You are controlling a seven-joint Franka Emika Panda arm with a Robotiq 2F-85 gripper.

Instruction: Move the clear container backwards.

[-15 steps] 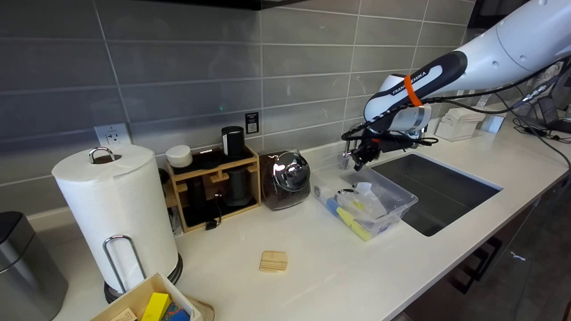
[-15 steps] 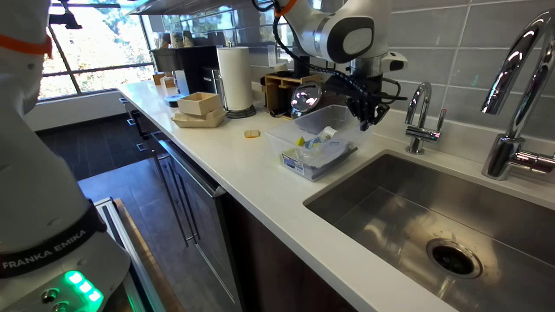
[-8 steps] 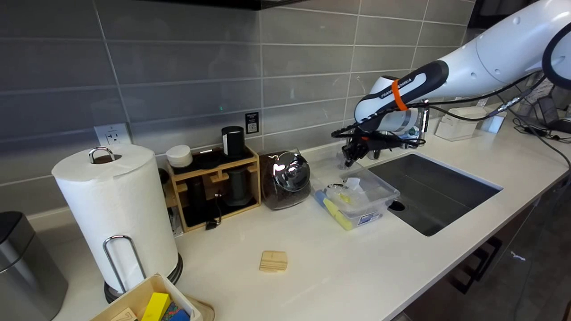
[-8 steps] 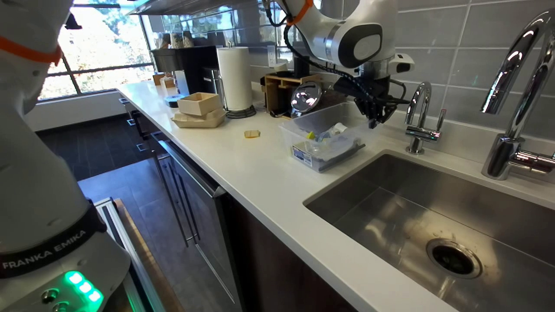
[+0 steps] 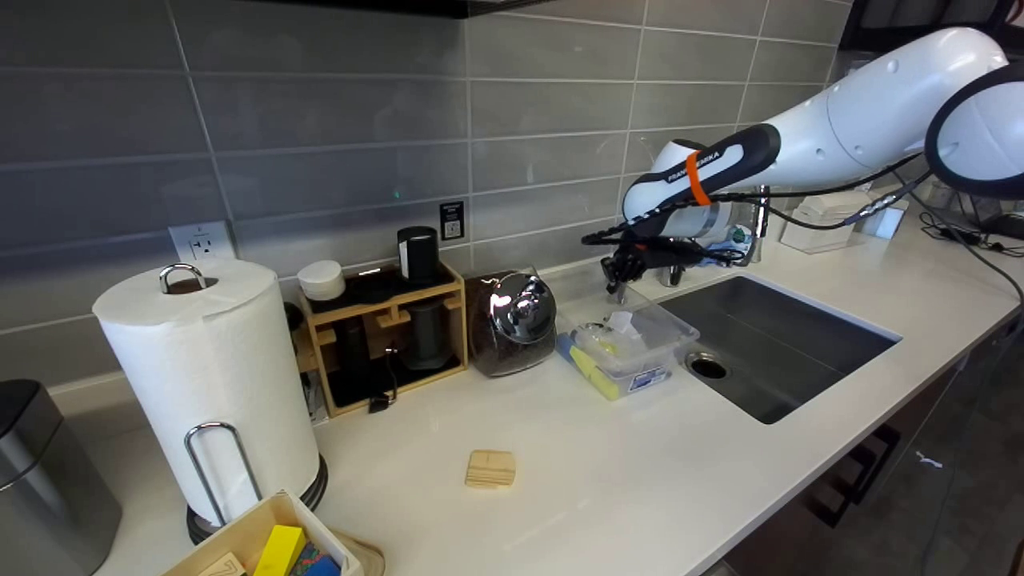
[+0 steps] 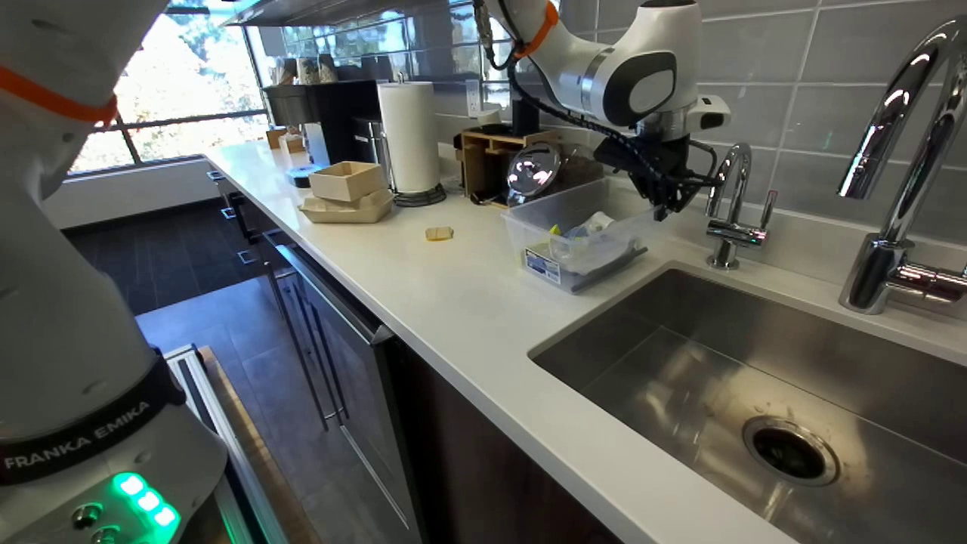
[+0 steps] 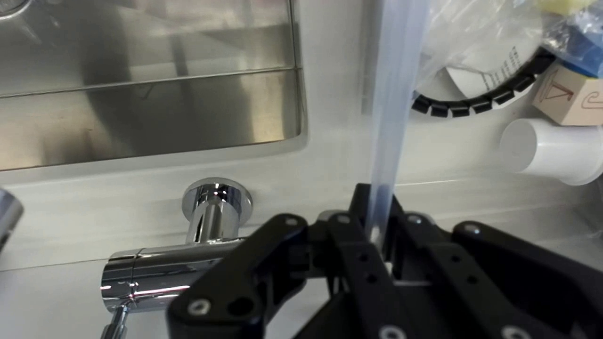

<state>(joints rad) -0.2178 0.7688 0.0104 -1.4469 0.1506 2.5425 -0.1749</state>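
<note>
The clear container [image 5: 646, 378] sits on the counter between the sink and the jar in both exterior views [image 6: 563, 264]. Yellow, blue and white small items show through its walls. In the wrist view its rim [image 7: 395, 70] runs down between my fingers. A white cup [image 7: 556, 148], a letter block [image 7: 563, 96] and clear plastic lie inside. My gripper [image 7: 375, 207] is shut on the rim at the wall-side corner next to the sink. The gripper shows above that corner in both exterior views [image 5: 614, 286] [image 6: 662, 213]. The fingertips are partly hidden by the rim.
The sink [image 5: 788, 352] lies right beside the container. A small chrome faucet [image 6: 729, 219] stands close to my gripper, also in the wrist view [image 7: 216, 207]. A jar with a shiny lid [image 5: 512, 324] stands by the wall. A small wooden piece [image 5: 490, 468] lies on the counter.
The container has slid along the counter toward the wall, with my gripper holding its rim throughout. The arm has moved with it; more of the sink drain now shows.
</note>
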